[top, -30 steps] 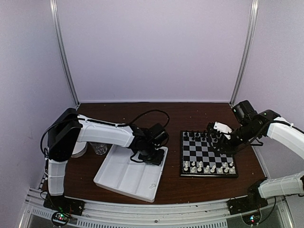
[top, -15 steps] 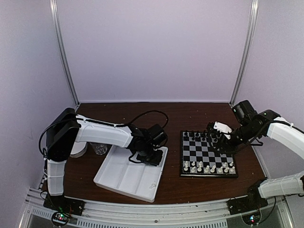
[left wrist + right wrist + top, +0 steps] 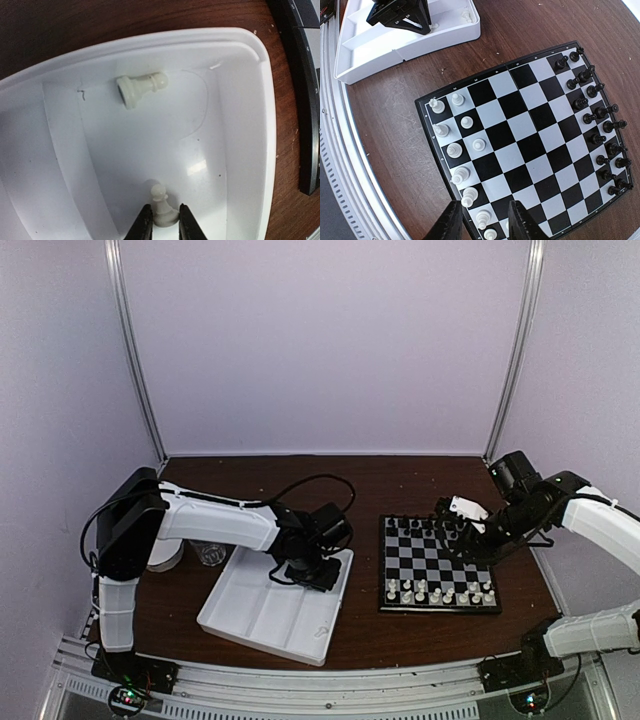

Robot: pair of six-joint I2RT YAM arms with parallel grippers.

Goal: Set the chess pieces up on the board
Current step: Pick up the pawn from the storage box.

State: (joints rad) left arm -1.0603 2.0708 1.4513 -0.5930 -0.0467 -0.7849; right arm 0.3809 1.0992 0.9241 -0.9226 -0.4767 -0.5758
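The board (image 3: 432, 562) lies on the right of the table, with white chess pieces (image 3: 456, 150) along its near rows and black ones (image 3: 596, 121) along its far rows. My left gripper (image 3: 164, 210) is down in the end compartment of the white tray (image 3: 250, 75), shut on the base of a tipped-over white pawn (image 3: 161, 200). A second white piece (image 3: 140, 88) lies on its side farther in. My right gripper (image 3: 482, 207) is open and empty, hovering above the board's white side; the top view shows it over the far right part (image 3: 462, 535).
The white three-compartment tray (image 3: 255, 612) sits left of the board, angled. A clear glass (image 3: 210, 553) and a white round object (image 3: 166, 556) stand left of the tray. The board's black rim (image 3: 306, 100) lies close to the tray's right end.
My left gripper has shifted very slightly inside the tray. The right arm has not visibly moved.
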